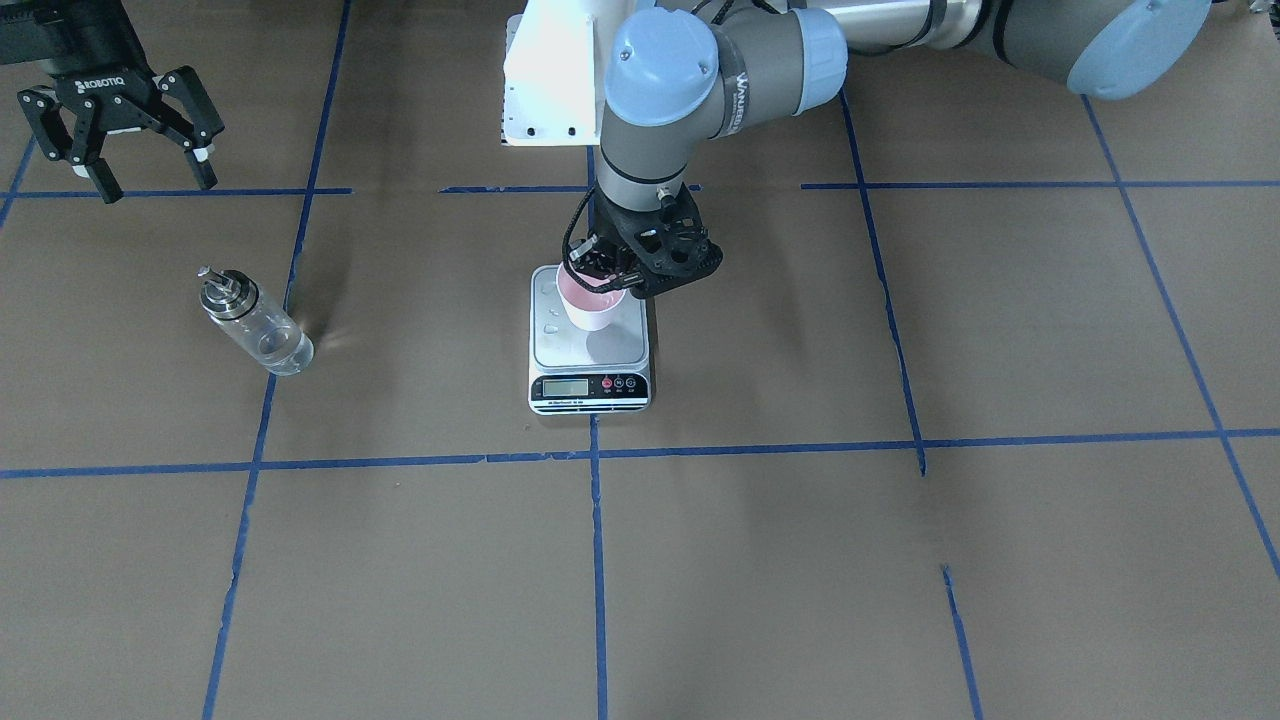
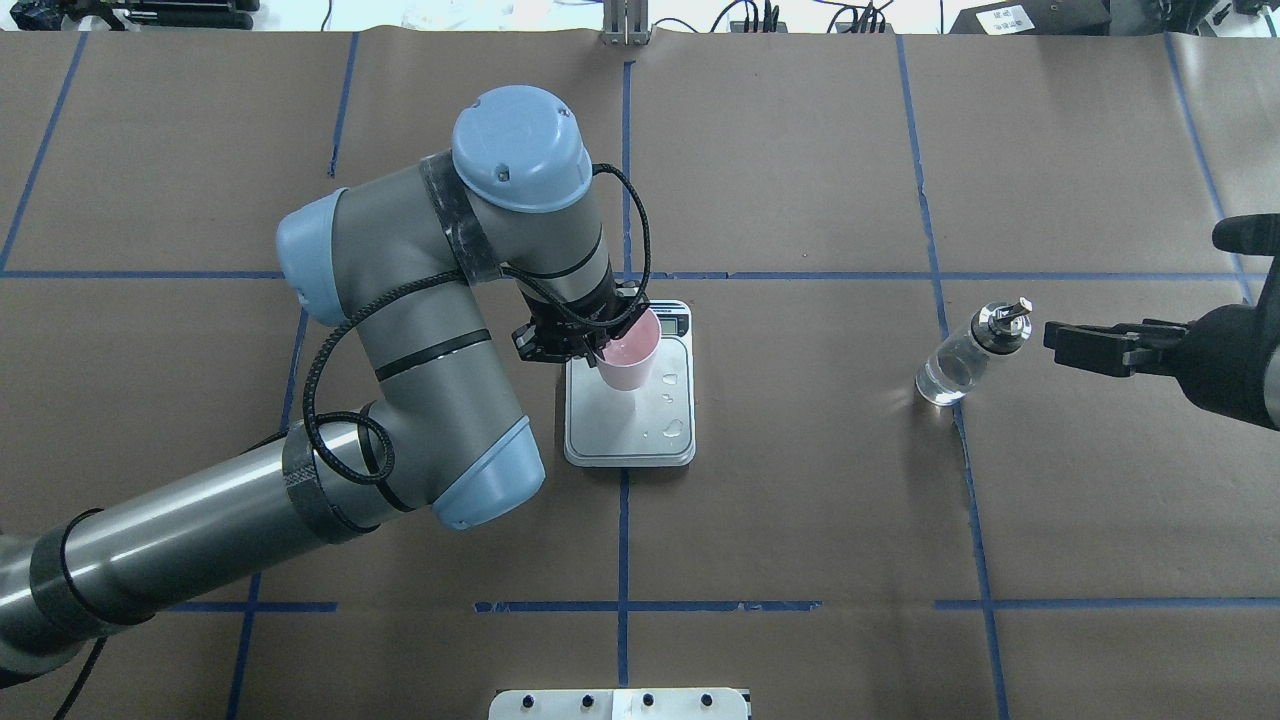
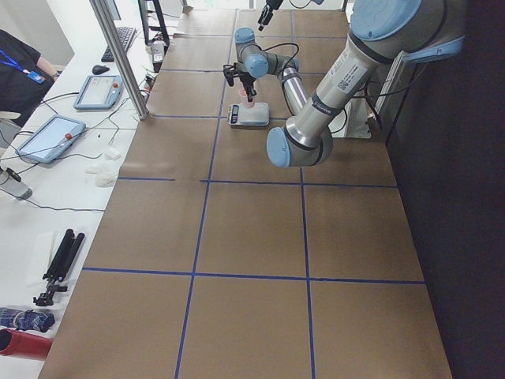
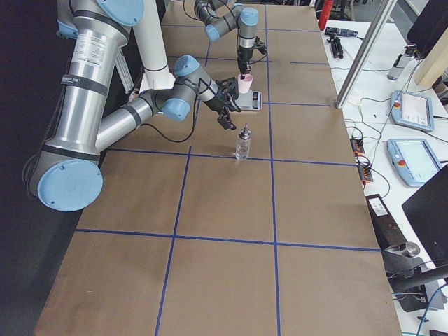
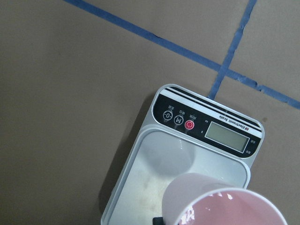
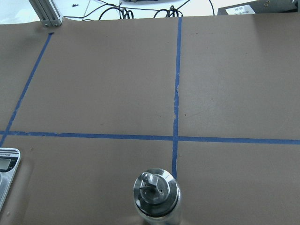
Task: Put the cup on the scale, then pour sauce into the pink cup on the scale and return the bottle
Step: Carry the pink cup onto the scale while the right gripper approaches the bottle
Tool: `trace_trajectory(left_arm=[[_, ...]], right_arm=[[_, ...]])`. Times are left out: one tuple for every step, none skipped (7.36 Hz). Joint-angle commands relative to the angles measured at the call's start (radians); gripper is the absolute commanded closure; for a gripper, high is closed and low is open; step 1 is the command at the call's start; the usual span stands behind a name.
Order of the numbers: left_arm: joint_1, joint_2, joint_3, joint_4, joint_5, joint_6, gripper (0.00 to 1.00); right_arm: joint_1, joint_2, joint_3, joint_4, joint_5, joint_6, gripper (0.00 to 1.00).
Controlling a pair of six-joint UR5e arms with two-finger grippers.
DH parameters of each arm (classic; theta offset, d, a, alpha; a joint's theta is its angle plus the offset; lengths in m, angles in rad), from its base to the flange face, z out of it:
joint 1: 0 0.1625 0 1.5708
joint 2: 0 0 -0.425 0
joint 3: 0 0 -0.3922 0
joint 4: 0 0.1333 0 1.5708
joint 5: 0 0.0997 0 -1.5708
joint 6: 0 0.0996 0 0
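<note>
My left gripper (image 1: 603, 272) is shut on the rim of the pale pink cup (image 1: 590, 302). It holds the cup upright just above the silver platform of the scale (image 1: 590, 350), and the cup's shadow falls on the platform. In the left wrist view the cup (image 5: 220, 206) hangs over the scale (image 5: 159, 164), near its display. The clear glass bottle (image 1: 255, 320) with a metal spout stands apart on the table, with clear sauce (image 1: 282, 348) in it. My right gripper (image 1: 155, 185) is open and empty, a short way behind the bottle (image 2: 965, 355).
Water drops (image 2: 672, 430) lie on the scale platform. Blue tape lines (image 1: 595, 455) divide the brown table into squares. A white mounting plate (image 1: 550, 80) sits at the robot's base. The left arm's elbow (image 2: 480, 480) hangs over the table beside the scale.
</note>
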Motion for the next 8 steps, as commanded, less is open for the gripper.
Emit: trace_trajectory(left_arm=[[0.020,0.003,0.005,-0.006,0.003,0.000,1.00],[0.022,0.007,0.005,-0.012,0.003,0.000,1.00],[0.025,0.009,0.009,-0.018,0.003,0.001,1.00],[0.025,0.012,0.013,-0.018,0.003,0.004,1.00],[0.025,0.019,0.016,-0.035,0.003,0.007,1.00],[0.025,0.027,0.021,-0.049,0.003,0.007,1.00],[0.025,0.027,0.024,-0.057,0.003,0.009,1.00],[0.025,0.027,0.033,-0.081,0.003,0.009,1.00]], right_arm=[[-0.051,-0.030,-0.005,0.049,-0.094,0.004,0.00],[-0.062,-0.032,-0.009,0.052,-0.106,0.004,0.00],[-0.069,-0.033,-0.009,0.071,-0.117,0.004,0.00],[-0.076,-0.033,-0.009,0.071,-0.126,0.004,0.00],[-0.089,-0.033,-0.009,0.072,-0.149,0.004,0.00],[-0.100,-0.032,-0.009,0.071,-0.158,0.004,0.00],[-0.106,-0.032,-0.009,0.072,-0.172,0.006,0.00],[-0.117,-0.032,-0.021,0.072,-0.195,0.006,0.00]])
